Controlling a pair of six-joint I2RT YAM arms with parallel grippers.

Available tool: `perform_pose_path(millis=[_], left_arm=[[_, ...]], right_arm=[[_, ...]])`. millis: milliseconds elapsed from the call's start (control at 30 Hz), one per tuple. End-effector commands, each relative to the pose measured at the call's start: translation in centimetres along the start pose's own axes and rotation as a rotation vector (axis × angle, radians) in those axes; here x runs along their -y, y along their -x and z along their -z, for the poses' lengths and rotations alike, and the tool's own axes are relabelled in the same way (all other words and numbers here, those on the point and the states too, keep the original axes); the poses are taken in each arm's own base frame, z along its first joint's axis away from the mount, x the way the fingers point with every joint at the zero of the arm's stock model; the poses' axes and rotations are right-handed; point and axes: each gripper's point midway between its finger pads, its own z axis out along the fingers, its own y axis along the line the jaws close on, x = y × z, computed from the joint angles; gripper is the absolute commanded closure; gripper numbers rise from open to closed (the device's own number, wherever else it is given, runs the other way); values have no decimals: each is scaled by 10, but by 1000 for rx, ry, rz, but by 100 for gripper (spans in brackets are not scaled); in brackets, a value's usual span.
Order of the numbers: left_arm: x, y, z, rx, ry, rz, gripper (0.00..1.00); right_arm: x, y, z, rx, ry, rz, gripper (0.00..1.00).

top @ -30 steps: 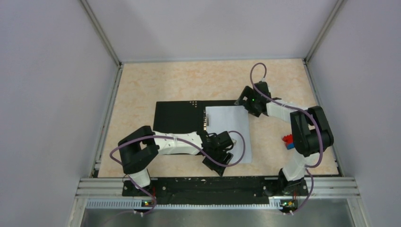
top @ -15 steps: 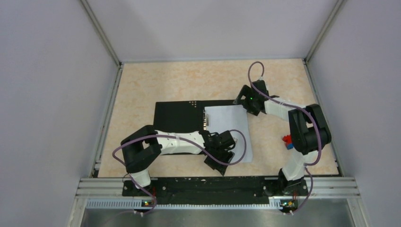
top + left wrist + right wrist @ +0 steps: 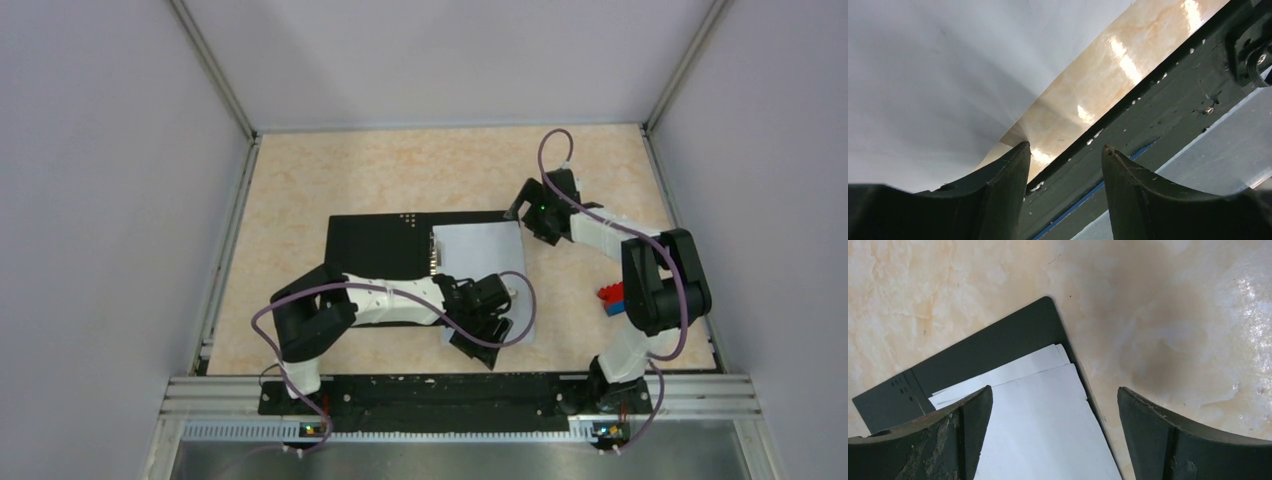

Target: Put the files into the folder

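Observation:
The folder (image 3: 375, 245) lies open on the table, black inside up, with its metal spine clip (image 3: 436, 255) in the middle. The files (image 3: 480, 265), white sheets, lie on its right half. My left gripper (image 3: 497, 335) is part open at the middle of the near edge of the files. In the left wrist view the files (image 3: 938, 75) fill the upper left, and one finger of that gripper (image 3: 1065, 150) sits at their near edge. My right gripper (image 3: 527, 213) is open above the folder's far right corner. In the right wrist view this gripper (image 3: 1054, 395) spans the files (image 3: 1043, 415) and the folder (image 3: 998, 347).
A small red-and-blue toy block (image 3: 611, 297) sits on the table to the right of the folder, beside the right arm. The black front rail (image 3: 1148, 125) runs close to my left gripper. Grey walls enclose the table on three sides.
My left gripper has moved right along the near edge of the files to about the middle. My right gripper has shifted slightly right at the far corner.

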Motion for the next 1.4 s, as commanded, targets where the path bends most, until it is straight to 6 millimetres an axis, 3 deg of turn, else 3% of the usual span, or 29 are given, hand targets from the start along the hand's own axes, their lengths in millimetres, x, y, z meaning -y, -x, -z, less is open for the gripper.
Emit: perform_pose_path(millis=[0, 267, 867, 1200, 1367], left_arm=[[-1, 12, -15, 37, 21, -19, 40], [-25, 26, -22, 74, 123, 26, 40], [-53, 48, -16, 121, 205, 60, 41], [-49, 51, -13, 121, 174, 53, 41], [-58, 52, -12, 132, 212, 52, 41]], right_arm=[[-6, 13, 19, 48, 25, 11, 6], [-1, 7, 26, 43, 23, 13, 6], [-5, 8, 38, 51, 49, 20, 6], [-3, 7, 39, 46, 43, 34, 6], [-6, 6, 36, 37, 57, 35, 6]])
